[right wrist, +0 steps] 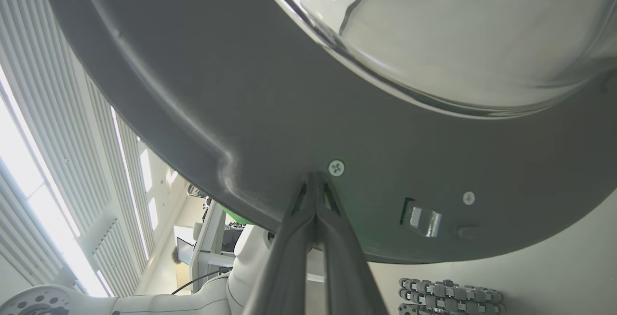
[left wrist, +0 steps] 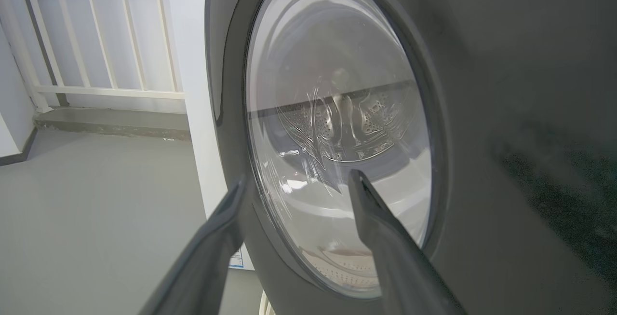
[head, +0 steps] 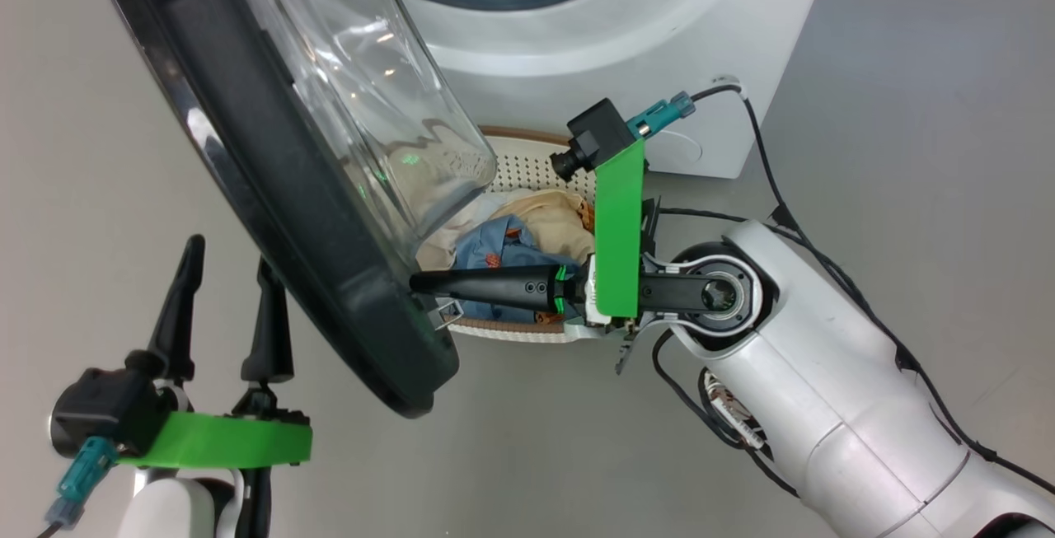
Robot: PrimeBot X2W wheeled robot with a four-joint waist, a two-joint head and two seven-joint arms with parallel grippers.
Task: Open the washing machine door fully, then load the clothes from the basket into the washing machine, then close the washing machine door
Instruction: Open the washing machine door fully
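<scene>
The shut right gripper [head: 416,281] (nothing held) is set against the door [head: 247,151]; the left gripper [head: 231,256] is spread wide, empty, beside it.

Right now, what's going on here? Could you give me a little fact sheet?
door: washing machine door partly open, swung away from the washing machine
right arm: right gripper shut, tips against the door's inner rim
left arm: left gripper open, empty, beside the door's outer face
laundry: clothes piled in the basket on the floor before the machine
</scene>
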